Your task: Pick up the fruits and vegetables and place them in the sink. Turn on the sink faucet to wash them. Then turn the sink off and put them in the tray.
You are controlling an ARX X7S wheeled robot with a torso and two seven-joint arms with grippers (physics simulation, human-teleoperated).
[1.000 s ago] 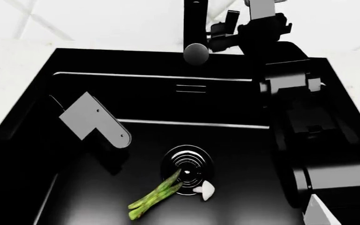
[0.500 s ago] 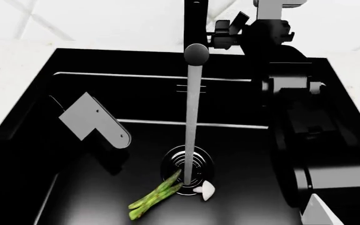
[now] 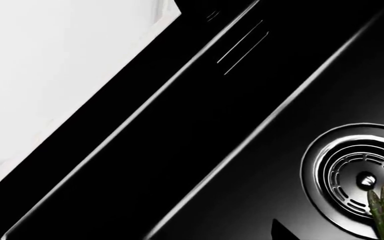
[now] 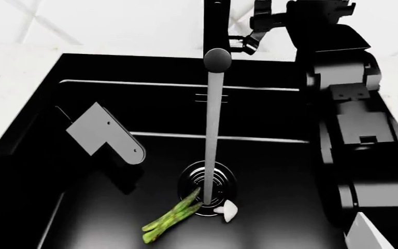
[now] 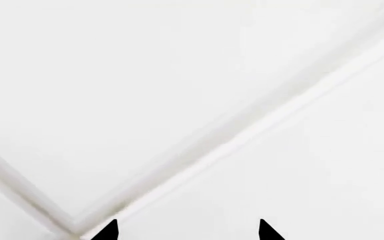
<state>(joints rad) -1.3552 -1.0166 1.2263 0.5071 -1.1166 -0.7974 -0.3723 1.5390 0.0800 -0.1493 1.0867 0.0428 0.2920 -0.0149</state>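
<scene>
Flat even render light, sharp focus; sink point(image 4: 40, 104) near-black, thin edge glints; white wall nearly blown out

No text, label, brand, number or sign can be read in any of the views.

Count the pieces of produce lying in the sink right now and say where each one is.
2. A bunch of green stalks lies on the sink floor with its tips at the drain. A small white clove sits beside those tips. Nothing else shows.
</scene>
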